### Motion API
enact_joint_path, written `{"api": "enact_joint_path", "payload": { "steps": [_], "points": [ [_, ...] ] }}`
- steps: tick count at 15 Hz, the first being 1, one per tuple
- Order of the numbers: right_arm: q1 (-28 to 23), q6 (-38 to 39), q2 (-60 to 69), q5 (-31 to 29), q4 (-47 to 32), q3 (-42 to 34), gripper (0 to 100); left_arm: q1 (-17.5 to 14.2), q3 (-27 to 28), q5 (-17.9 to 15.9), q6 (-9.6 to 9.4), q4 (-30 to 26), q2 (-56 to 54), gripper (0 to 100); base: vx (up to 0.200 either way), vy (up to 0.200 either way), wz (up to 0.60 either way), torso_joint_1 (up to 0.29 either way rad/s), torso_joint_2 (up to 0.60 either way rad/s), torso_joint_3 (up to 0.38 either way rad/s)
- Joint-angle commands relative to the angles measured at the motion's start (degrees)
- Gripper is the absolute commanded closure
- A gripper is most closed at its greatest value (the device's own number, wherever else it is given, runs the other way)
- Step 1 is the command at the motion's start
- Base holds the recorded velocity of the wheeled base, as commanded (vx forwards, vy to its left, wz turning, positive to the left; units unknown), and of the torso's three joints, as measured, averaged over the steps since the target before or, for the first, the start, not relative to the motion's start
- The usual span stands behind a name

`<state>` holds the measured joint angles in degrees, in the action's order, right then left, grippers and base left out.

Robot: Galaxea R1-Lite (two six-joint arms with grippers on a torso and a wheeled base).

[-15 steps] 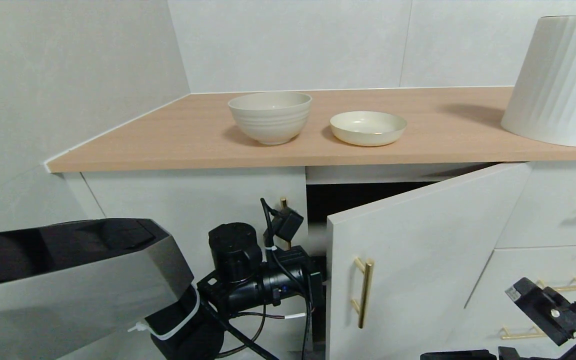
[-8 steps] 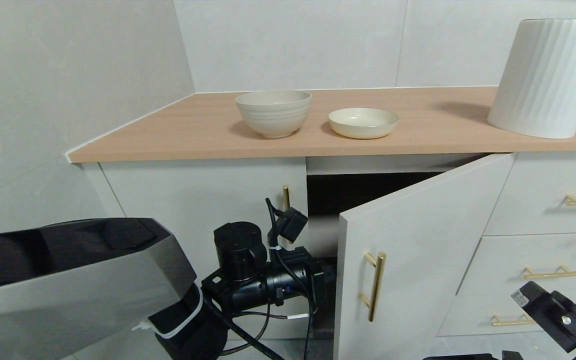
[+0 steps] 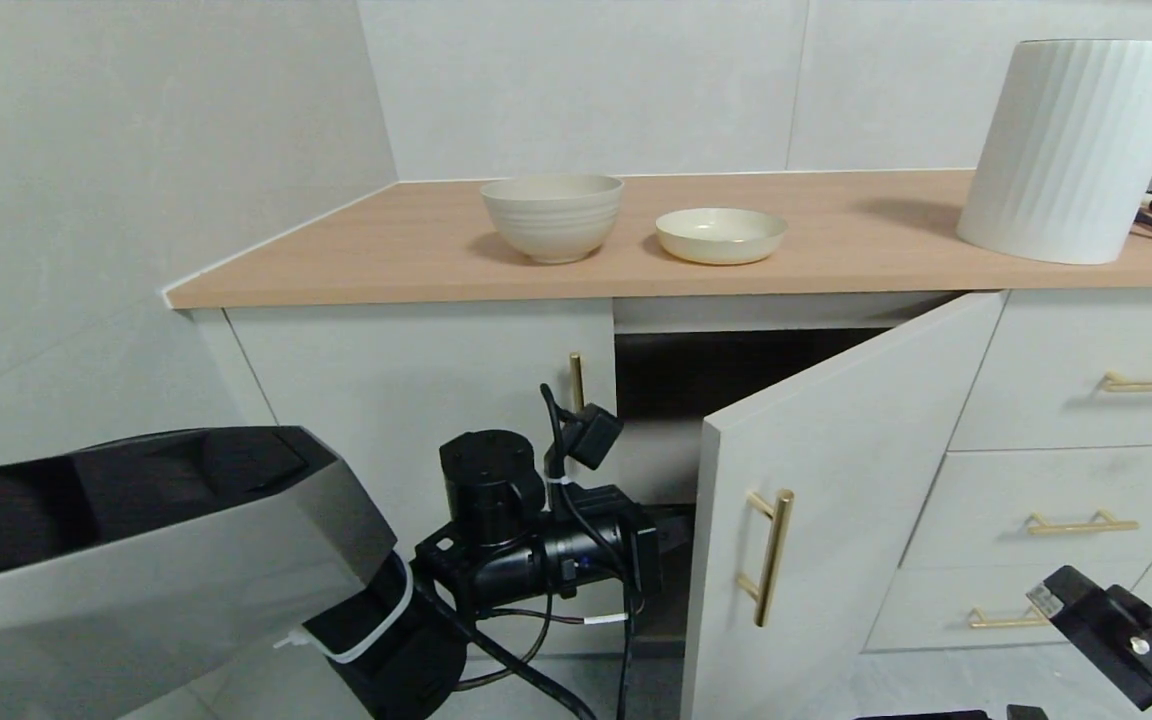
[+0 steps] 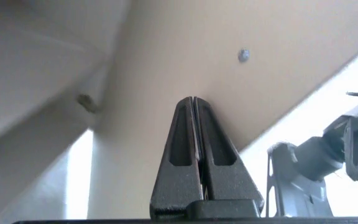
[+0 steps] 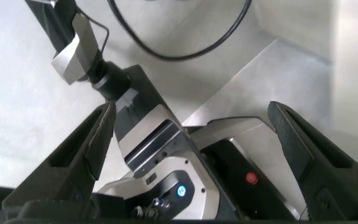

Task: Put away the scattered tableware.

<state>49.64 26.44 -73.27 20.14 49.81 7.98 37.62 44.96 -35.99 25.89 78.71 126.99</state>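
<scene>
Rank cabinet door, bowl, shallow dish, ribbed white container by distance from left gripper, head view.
1. Open cabinet door, just beside the left gripper, low.
2. Bowl and shallow dish, up on the counter: too close to call.
3. Ribbed white container, counter's far right.

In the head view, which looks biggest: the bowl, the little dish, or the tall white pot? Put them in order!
1. tall white pot
2. bowl
3. dish
The bowl and dish look about equally wide, but the bowl is much deeper.
</scene>
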Motion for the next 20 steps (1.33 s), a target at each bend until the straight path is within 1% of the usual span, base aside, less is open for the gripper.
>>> {"api": "enact_joint_path", "payload": {
  "steps": [1,3,5,8,11,12,13,15,16,18,19,20],
  "points": [
    [0.11,0.01,-0.12,-0.01,0.02,-0.16,0,0.08,3.12,0.13,0.03,-2.07,-0.08,100,0.0,0.0,0.0,0.0,0.0,0.0],
    [0.11,0.01,-0.12,-0.01,0.02,-0.16,0,0.26,4.7,0.13,0.03,-3.66,0.01,100,0.0,0.0,0.0,0.0,0.0,0.0],
    [0.11,0.01,-0.04,0.08,0.02,-0.16,0,0.7,4.61,0.13,0.03,-3.66,-0.08,100,0.0,0.0,0.0,0.0,0.0,0.0],
    [0.19,0.01,-0.04,-0.01,0.02,-0.16,0,1.14,4.7,0.13,0.03,-3.74,0.01,100,-0.2,0.0,0.0,0.004,0.0,0.001],
    [0.19,0.01,-0.04,-0.01,0.02,-0.16,0,1.05,5.84,0.13,0.03,-4.45,0.89,100,0.0,0.0,0.0,0.0,0.0,0.0],
    [0.11,0.01,-0.12,0.08,0.02,-0.16,0,1.05,9.01,0.13,0.12,-6.91,2.21,100,0.0,0.0,0.0,0.0,0.0,0.0],
    [0.11,0.01,-0.12,0.08,0.02,-0.16,0,1.05,10.94,0.13,0.12,-9.19,2.74,100,0.0,0.0,0.0,0.0,0.0,0.0],
    [0.11,0.01,-0.21,0.08,0.02,-0.16,0,1.05,13.49,1.45,0.12,-13.94,3.09,100,0.0,0.0,0.0,0.0,0.0,0.0],
    [0.11,0.01,-0.3,0.16,0.02,-0.25,0,1.05,14.19,2.59,0.12,-14.38,3.44,100,0.0,0.0,0.0,0.0,0.0,0.0],
    [0.11,0.01,-0.21,0.16,0.02,-0.16,0,1.23,14.37,3.03,0.12,-14.38,3.44,100,0.0,0.0,0.0,0.0,0.0,0.0],
    [0.19,0.01,-0.3,0.16,0.02,-0.16,0,2.02,14.37,4.26,0.12,-14.38,3.18,100,0.0,0.0,0.0,0.0,0.0,0.0],
    [0.19,0.01,-0.21,0.16,0.11,-0.25,0,3.95,14.1,5.49,0.12,-14.2,2.12,100,0.0,0.0,0.0,0.0,0.0,0.0]
  ]
}}
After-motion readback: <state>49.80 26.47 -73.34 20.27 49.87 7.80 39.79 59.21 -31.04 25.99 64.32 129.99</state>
